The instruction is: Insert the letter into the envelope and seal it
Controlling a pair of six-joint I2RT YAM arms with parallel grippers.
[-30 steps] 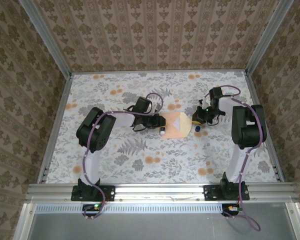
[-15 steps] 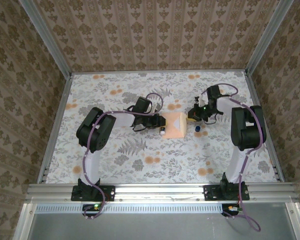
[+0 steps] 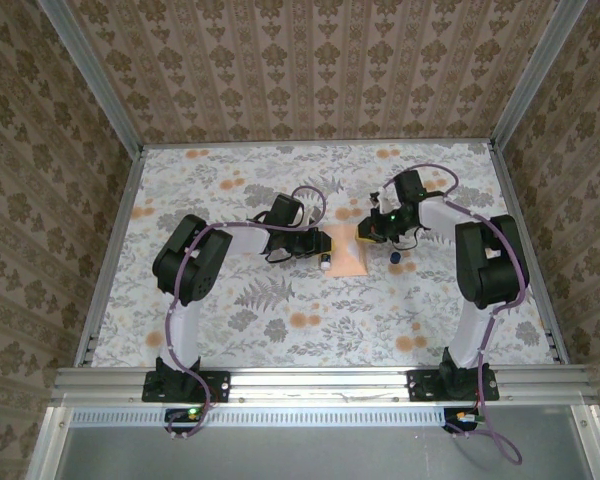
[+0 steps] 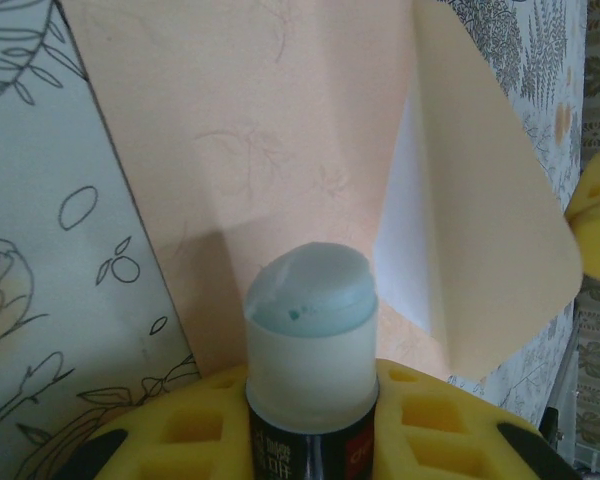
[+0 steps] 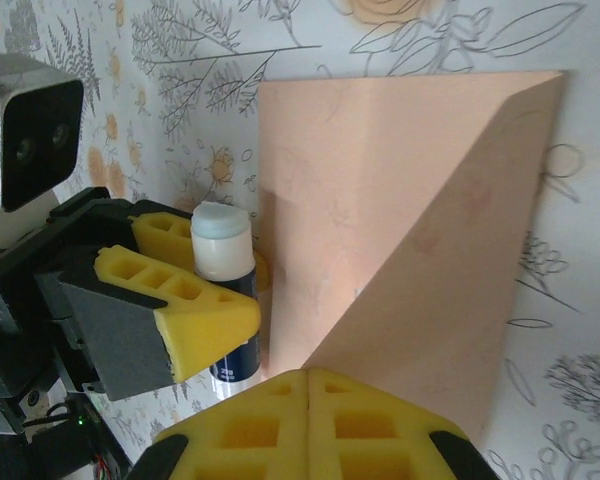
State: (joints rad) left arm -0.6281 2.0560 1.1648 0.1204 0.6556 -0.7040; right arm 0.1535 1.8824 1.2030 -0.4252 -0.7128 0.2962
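We see the envelope (image 5: 360, 180) lying flat on the flowered table (image 3: 230, 310), about midway between the two arms; its long sides run away from the arms, and both grippers meet at it.

The left gripper (image 5: 230, 285) sits at the envelope's left edge; its yellow pads are clamped on a glue stick (image 4: 310, 330), one pad on each side of the tube; the stick is uncapped, with a pale blue-white tip that points out over the peach paper; from the left wrist view the tip stands just above the envelope's body, and we cannot tell whether it touches.

The right gripper (image 5: 308, 400) is at the envelope's far right corner; its jaws are closed, pad against pad, with no gap between them; the flap (image 5: 440, 320) is folded over diagonally towards the body, and its edge runs right up under those pads; whether any paper is pinched between them we cannot tell.

In the left wrist view the flap stands partly raised, curling up off the body; beneath it shows a whitish patch (image 4: 405, 235); what it is we cannot tell.

A small dark blue thing (image 3: 394, 257) lies on the table just right of the envelope, near the right gripper.
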